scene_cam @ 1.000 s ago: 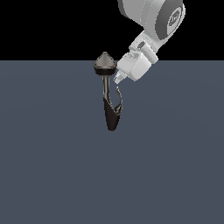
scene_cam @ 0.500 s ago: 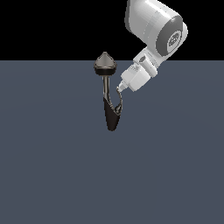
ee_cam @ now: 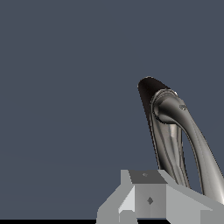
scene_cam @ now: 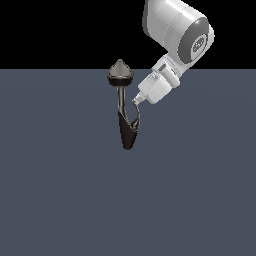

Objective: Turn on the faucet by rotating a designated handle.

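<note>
Now the faucet (scene_cam: 125, 112) stands on the grey floor (scene_cam: 60, 190), its cone cap (scene_cam: 120, 71) on top and its dark tapered body below. Its thin curved handle (scene_cam: 136, 119) branches off the body on the exterior view's right. From that side the claw (scene_cam: 135, 101) reaches down at a slant, its tip right at the handle's upper end, perhaps touching. Whether it is clenched or released, I cannot tell. In the wrist view the handle (ee_cam: 199, 148) arcs close past the claw (ee_cam: 148, 205).
</note>
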### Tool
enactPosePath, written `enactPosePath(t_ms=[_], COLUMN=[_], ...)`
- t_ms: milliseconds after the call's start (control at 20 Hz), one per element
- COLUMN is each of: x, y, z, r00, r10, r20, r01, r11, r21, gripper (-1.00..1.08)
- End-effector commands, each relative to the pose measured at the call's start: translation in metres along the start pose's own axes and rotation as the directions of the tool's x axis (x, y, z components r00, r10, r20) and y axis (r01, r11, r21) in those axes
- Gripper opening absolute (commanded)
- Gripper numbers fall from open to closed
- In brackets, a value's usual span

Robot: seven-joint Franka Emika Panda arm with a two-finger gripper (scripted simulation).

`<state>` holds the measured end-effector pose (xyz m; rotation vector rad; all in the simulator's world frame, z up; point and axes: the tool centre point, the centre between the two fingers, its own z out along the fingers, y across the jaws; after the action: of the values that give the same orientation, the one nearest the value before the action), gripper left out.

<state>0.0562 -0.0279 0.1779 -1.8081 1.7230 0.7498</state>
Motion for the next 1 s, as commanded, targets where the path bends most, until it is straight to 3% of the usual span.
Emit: enactPosePath(t_ms=[0, 800, 950], x=[-0.001, -0.016, -0.009], y=[0.003, 0.048, 0.046], z=[0.000, 0.000, -0.002], r00=[1.000, 1.000, 1.000], r10=[0.000, 0.000, 0.004], r20=[0.000, 0.000, -0.006], r01=[0.000, 0.000, -0.004], r11=[1.000, 1.000, 1.000], r21=[0.000, 0.000, 0.010], gripper=[-1.00, -1.00, -1.00])
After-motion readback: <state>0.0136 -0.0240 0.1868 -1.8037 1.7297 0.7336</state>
